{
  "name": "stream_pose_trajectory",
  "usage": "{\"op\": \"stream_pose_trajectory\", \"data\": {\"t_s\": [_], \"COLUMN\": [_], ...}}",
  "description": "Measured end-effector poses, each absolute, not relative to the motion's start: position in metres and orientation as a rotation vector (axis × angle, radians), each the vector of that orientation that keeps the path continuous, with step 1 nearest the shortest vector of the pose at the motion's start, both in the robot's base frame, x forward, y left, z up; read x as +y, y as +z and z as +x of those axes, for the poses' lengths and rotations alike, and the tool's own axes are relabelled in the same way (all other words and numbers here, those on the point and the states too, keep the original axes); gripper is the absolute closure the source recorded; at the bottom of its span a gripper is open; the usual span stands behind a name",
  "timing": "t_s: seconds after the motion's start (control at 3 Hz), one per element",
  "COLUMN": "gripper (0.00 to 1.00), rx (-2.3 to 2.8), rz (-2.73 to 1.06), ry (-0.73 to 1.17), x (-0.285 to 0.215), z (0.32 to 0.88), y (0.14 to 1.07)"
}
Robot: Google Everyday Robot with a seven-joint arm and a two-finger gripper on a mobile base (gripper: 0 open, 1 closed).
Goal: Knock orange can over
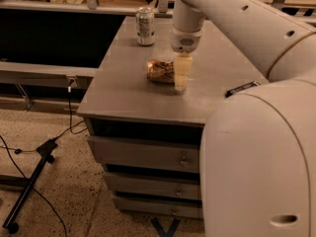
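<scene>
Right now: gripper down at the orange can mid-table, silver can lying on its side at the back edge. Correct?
No. The camera view shows the silver can standing upright at the back edge of the table, not on its side. The rest holds: gripper down at the orange can mid-table.

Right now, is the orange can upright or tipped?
Tipped: the orange can lies sideways on the table, beside the gripper, and it looks wider than tall.

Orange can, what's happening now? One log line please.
orange can: lying on its side on table | gripper: low, close beside it | silver can: upright
</scene>
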State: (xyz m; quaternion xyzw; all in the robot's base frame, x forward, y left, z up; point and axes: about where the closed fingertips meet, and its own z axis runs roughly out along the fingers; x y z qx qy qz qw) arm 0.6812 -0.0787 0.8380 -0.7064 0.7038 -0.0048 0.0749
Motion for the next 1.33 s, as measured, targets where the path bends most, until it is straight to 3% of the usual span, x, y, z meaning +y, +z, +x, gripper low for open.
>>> {"op": "stream_pose_trajectory", "data": {"t_s": [0.67, 1.33], "gripper": [0.0, 0.0], "rx": [1.877, 1.717], "rz": [-2.166, -2.056], "ry": [0.137, 0.093], "x": [-0.074, -0.104], "z": [0.674, 0.659], "y": [0.866, 0.919]}}
